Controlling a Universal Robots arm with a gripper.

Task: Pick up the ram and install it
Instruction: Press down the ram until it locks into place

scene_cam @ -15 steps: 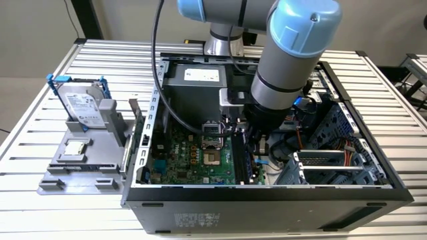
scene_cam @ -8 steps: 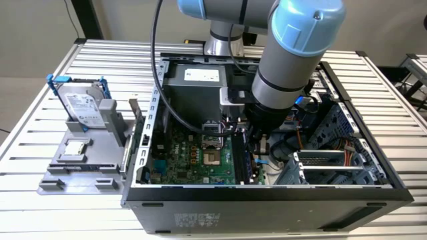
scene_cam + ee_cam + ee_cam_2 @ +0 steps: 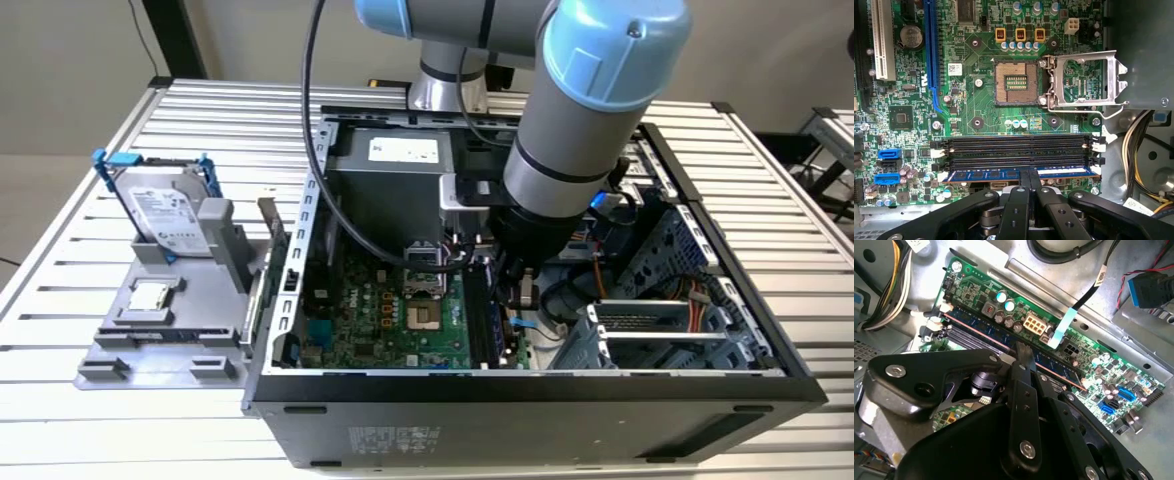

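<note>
The ram (image 3: pixel 984 174) is a thin blue stick lying along the memory slot nearest my gripper, on the green board (image 3: pixel 974 105) inside the computer case (image 3: pixel 534 385). In the second wrist view the ram (image 3: pixel 979 327) runs slantwise across the board. My gripper (image 3: pixel 1030 174) is shut on the ram near its middle, its black fingers (image 3: pixel 1021 200) pressed together over the ram's top edge. In the exterior view my gripper (image 3: pixel 514 292) reaches down into the case beside the board. The middle of the ram is hidden by the fingers.
Three empty black memory slots (image 3: pixel 1019 142) lie beside the ram. The processor socket (image 3: pixel 1014 82) is bare with its metal frame (image 3: pixel 1086 80) swung open. Cable bundles (image 3: pixel 1134 150) hang by the slot ends. A hard drive (image 3: pixel 163 205) stands on a grey fixture (image 3: pixel 160 340) outside the case.
</note>
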